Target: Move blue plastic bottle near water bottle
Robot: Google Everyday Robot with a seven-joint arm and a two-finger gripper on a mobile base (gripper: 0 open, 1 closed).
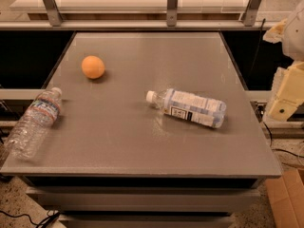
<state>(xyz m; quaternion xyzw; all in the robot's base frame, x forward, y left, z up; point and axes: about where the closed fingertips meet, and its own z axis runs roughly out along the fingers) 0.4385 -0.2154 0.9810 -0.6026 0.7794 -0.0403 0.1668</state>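
The blue plastic bottle lies on its side right of the middle of the grey table, white cap pointing left, pale blue-and-white label with a black-and-white text panel facing up. The water bottle, slim, clear and ribbed with a red-and-blue band, lies on its side at the table's left edge, cap pointing away. My gripper is a cream-coloured block at the right edge of the view, beyond the table's right side, well apart from both bottles.
An orange ball rests on the far left part of the table. A metal railing with posts runs behind the table. A cardboard box stands on the floor at the lower right. Cables lie at the lower left.
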